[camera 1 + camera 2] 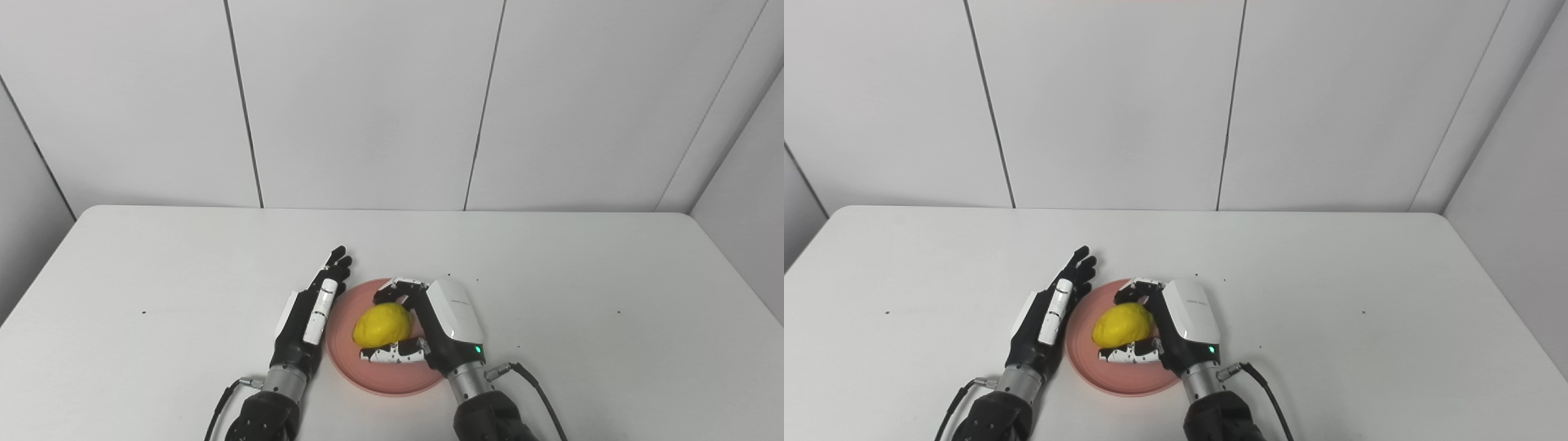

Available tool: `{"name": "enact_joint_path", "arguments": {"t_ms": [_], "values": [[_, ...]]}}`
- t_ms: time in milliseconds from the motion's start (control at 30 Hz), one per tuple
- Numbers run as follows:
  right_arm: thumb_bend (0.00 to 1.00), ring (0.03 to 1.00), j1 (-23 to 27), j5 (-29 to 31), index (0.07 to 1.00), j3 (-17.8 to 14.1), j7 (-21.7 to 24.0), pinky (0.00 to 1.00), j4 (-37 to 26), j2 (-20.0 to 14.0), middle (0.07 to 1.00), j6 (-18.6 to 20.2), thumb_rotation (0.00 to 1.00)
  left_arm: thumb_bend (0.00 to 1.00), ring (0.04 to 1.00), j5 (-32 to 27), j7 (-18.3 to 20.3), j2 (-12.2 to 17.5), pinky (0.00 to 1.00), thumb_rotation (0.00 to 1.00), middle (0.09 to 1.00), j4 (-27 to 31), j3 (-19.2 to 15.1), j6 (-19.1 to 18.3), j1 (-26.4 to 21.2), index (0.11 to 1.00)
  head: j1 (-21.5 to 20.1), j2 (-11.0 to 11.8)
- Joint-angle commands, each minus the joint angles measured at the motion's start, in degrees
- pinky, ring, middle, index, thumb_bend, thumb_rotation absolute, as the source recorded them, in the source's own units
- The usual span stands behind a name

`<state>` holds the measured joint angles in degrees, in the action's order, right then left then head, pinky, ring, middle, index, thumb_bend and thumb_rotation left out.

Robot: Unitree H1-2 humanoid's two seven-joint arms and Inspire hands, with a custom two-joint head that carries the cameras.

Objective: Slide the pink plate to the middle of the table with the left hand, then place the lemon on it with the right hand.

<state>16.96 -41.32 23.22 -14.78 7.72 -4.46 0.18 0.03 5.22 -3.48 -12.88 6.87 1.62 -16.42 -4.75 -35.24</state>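
Note:
The pink plate (392,376) lies on the white table near its front middle. The yellow lemon (382,325) is over the plate, inside my right hand (429,324), whose fingers curl around its far side and thumb under its near side. I cannot tell whether the lemon rests on the plate. My left hand (312,309) stands on its side with fingers straight and together, its edge against the plate's left rim, holding nothing.
The white table (184,275) stretches wide to both sides and to the back, ending at a white panelled wall. Cables run from both wrists at the front edge.

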Motion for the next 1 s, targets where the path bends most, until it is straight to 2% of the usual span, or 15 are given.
{"name": "enact_joint_path", "arguments": {"t_ms": [0,100,200,233,400,533,633,767,800,900,967], "values": [[0.65,0.702,1.2,-0.7,0.677,-0.4,-2.7,0.70,-1.3,-0.3,0.720,-4.7,0.17,0.59,0.954,0.2,0.4,-1.3,0.94,1.00,0.953,0.0,0.9,-0.4,-0.8,0.948,0.0,0.1],[0.66,0.771,1.1,-1.1,0.768,-0.4,-2.7,0.77,-1.9,-0.8,0.788,-5.5,0.39,0.57,0.940,-0.1,0.7,-1.2,0.92,1.00,0.942,-0.4,0.8,0.2,-1.0,0.950,-0.2,0.2],[0.68,0.808,0.8,-1.3,0.812,-0.4,-2.7,0.77,-2.3,-0.8,0.838,-6.0,0.51,0.57,0.928,-0.3,0.7,-1.2,0.89,1.00,0.936,-0.1,0.6,0.1,-0.9,0.946,-0.2,0.2],[0.68,0.827,0.7,-1.6,0.834,-0.3,-2.7,0.80,-2.5,-0.8,0.859,-6.0,0.54,0.56,0.932,-0.4,0.7,-1.2,0.88,1.00,0.939,-0.1,0.5,0.0,-0.8,0.946,-0.3,0.2],[0.68,0.877,0.3,-1.7,0.895,-0.8,-4.2,0.87,-3.3,-0.3,0.911,-6.9,0.58,0.55,0.941,-0.5,0.8,-1.0,0.90,1.00,0.943,-0.4,0.4,1.1,-0.9,0.944,-0.6,0.2],[0.69,0.914,-0.8,0.3,0.941,-2.2,-4.2,0.91,-5.6,0.4,0.940,-7.4,0.65,0.57,0.951,-1.5,0.9,-1.2,0.96,1.00,0.945,0.5,0.0,-0.8,-0.7,0.944,-0.8,0.2],[0.67,0.909,-1.4,2.1,0.944,-4.3,-4.7,0.91,-7.2,0.9,0.936,-8.2,0.66,0.57,0.960,-1.4,0.6,-1.0,0.98,1.00,0.945,0.6,-0.1,-0.9,-0.6,0.941,-1.0,0.3],[0.67,0.905,-1.9,6.0,0.943,-7.6,-3.8,0.85,-8.2,1.6,0.932,-7.6,0.78,0.58,0.942,-0.9,-0.1,-1.0,0.95,1.00,0.931,1.1,-0.4,-1.4,-0.3,0.928,-1.1,0.4],[0.67,0.905,-2.1,7.4,0.943,-8.6,-3.3,0.85,-8.4,1.8,0.932,-7.1,0.78,0.58,0.942,-0.8,-0.3,-0.9,0.95,1.00,0.931,1.3,-0.5,-1.5,-0.1,0.928,-1.1,0.4],[0.67,0.927,-2.7,10.8,0.957,-10.7,-2.1,0.86,-8.6,2.3,0.947,-6.3,0.90,0.59,0.937,-0.8,-0.4,-0.8,0.97,1.00,0.928,1.8,-0.7,-2.0,0.1,0.931,-1.0,0.4],[0.66,0.926,-3.1,13.6,0.954,-12.0,-0.8,0.86,-8.7,2.6,0.944,-6.2,0.93,0.59,0.936,-1.0,-0.4,-0.7,0.98,1.00,0.929,2.0,-1.0,-1.7,0.3,0.933,-1.0,0.4]]}}
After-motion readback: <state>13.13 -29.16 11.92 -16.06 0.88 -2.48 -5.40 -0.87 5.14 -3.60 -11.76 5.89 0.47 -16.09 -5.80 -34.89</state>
